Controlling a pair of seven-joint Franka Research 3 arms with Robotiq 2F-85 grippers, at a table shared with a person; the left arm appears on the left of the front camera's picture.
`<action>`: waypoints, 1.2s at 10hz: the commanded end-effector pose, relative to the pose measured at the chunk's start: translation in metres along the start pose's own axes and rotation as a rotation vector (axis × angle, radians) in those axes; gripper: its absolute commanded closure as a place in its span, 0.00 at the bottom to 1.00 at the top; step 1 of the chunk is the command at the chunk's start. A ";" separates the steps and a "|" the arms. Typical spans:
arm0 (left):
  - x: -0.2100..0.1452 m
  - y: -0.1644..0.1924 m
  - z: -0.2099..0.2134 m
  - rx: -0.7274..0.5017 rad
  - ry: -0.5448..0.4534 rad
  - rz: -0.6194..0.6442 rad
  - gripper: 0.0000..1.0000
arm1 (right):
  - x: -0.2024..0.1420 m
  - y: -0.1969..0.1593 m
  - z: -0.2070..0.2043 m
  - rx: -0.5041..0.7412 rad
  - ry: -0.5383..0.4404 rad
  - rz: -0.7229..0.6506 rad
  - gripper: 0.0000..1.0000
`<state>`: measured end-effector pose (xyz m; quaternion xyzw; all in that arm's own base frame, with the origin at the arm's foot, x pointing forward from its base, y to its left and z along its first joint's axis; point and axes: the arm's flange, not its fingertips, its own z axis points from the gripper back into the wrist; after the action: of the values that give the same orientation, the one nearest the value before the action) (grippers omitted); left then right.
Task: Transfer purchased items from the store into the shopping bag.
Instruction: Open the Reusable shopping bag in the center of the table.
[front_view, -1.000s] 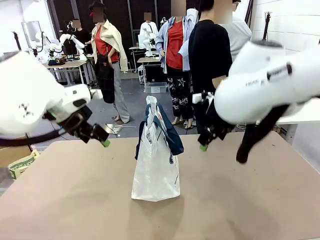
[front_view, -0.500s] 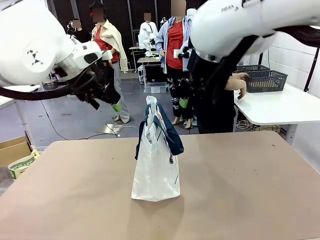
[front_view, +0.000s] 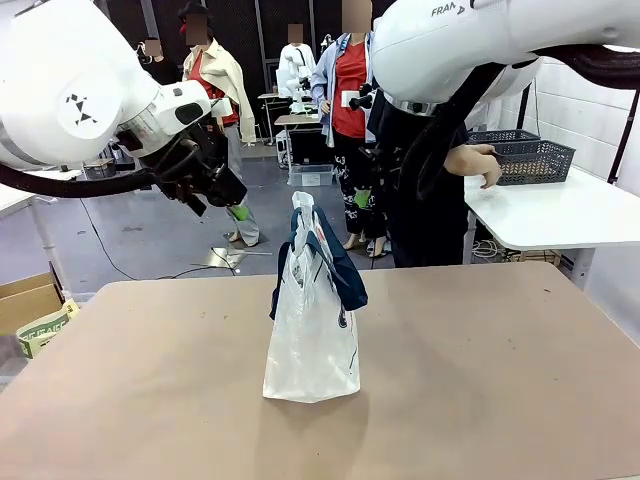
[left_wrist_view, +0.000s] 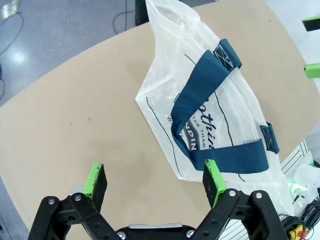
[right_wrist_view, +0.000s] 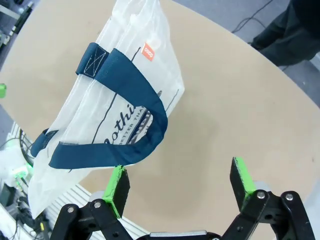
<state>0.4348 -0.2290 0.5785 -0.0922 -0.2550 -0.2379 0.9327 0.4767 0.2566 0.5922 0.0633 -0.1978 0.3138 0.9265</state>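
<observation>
facing the shopping bag (front_view: 312, 340), both grippers (left_wrist_view: 152, 168) (right_wrist_view: 179, 170) spread.

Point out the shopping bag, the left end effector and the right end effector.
shopping bag (front_view: 310, 350): front view, white lower body.
left end effector (left_wrist_view: 152, 172): left wrist view, midway between fingertips.
right end effector (right_wrist_view: 179, 170): right wrist view, midway between fingertips.

The left gripper (left_wrist_view: 153, 175) hangs above the tan worktop (left_wrist_view: 75, 115), its fingers (left_wrist_view: 94, 181) spread wide and empty. The shopping bag (left_wrist_view: 165, 90) stands just beyond them, navy handles (left_wrist_view: 200, 85) draped across it.
</observation>
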 end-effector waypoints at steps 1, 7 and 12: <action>-0.002 -0.023 0.000 -0.011 0.051 0.067 0.00 | 0.008 0.016 -0.004 -0.001 0.026 -0.061 0.00; 0.007 -0.072 -0.019 -0.070 0.138 0.226 0.00 | 0.052 0.048 -0.033 0.064 0.138 -0.188 0.00; 0.010 -0.079 -0.025 -0.097 0.149 0.216 0.00 | 0.053 0.050 -0.042 0.117 0.155 -0.297 0.00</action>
<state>0.4102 -0.3029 0.5660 -0.1295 -0.1696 -0.1541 0.9647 0.4942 0.3306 0.5746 0.1024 -0.1147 0.2185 0.9637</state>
